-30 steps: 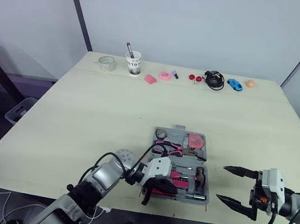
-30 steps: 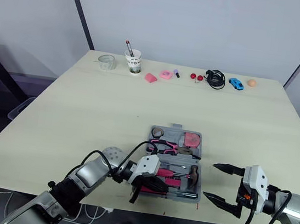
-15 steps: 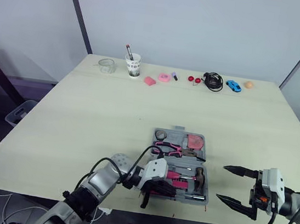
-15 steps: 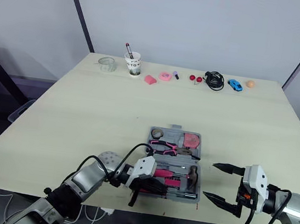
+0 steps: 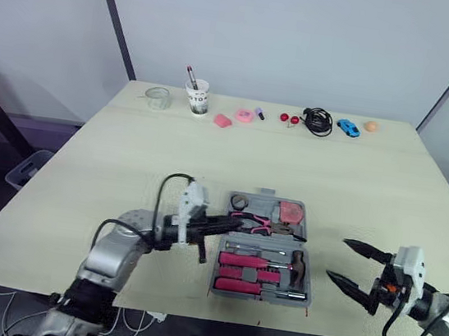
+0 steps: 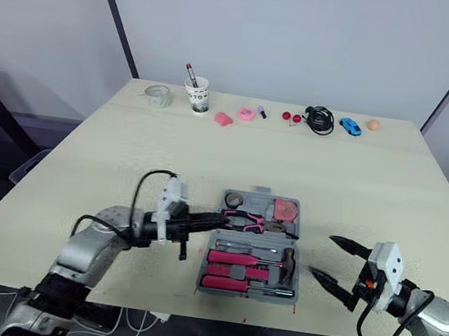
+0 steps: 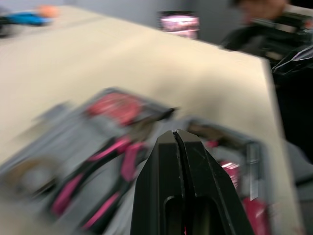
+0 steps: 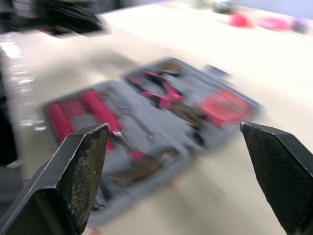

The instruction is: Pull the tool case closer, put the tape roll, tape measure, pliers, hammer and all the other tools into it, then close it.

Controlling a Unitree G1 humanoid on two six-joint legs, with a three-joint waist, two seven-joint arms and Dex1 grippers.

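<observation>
Noting left gripper (image 5: 232, 220) now at tool case (image 5: 307, 229) left side, off near edge, jaws closed; right gripper (image 5: 338, 259) open. Looks packed; closing likely next.

A lab: bare grey walls (image 5: 308, 38), one lone work table (image 5: 168, 152).

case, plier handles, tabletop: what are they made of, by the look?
Tool case: likely moulded plastic, matte grey, going by the shaped recesses that seat each tool.
Pliers handles: pink with black, probably plastic or rubbery sleeves over metal; the finish is hard to tell.
Table: pale cream, flat and matte, possibly laminate or painted board; no grain visible.
</observation>
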